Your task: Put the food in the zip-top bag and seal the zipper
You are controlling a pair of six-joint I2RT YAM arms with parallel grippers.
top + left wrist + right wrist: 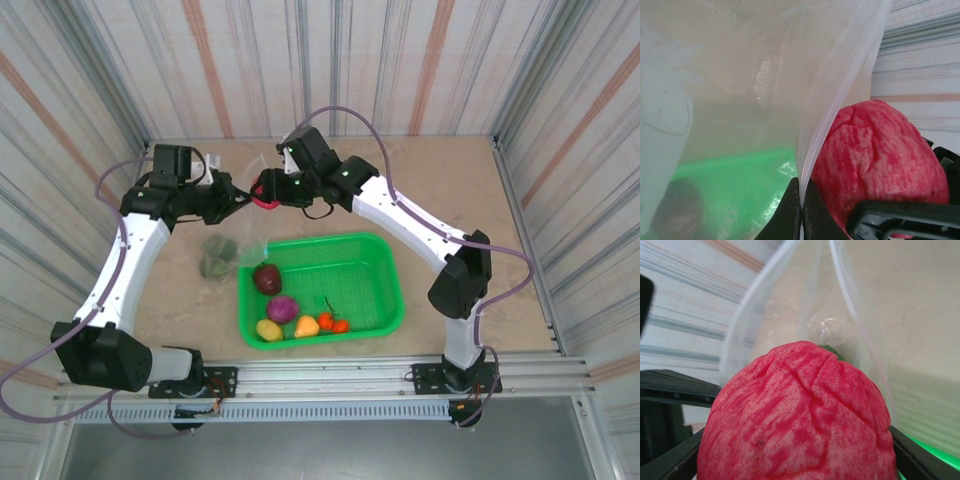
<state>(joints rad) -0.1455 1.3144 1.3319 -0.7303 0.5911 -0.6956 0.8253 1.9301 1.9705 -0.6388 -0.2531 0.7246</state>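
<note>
My left gripper (237, 196) is shut on the mouth edge of the clear zip-top bag (238, 240), pinching the zipper strip (826, 131) between its fingertips. My right gripper (266, 191) is open around a pink-red toy fruit (800, 415) right at the bag's mouth (805, 305), which gapes open beyond it. That same fruit (875, 150) sits beside the held edge. Two green pieces (216, 256) lie inside the bag. Dark red (267, 278), purple (283, 309), yellow (268, 330) and orange (307, 326) food and small tomatoes (334, 323) lie in the green basket (375, 280).
The basket stands in front of the bag, near the table's front edge, with its left rim next to the bag. Striped walls (330, 60) close in the table on three sides. The right arm (420, 225) reaches across behind the basket.
</note>
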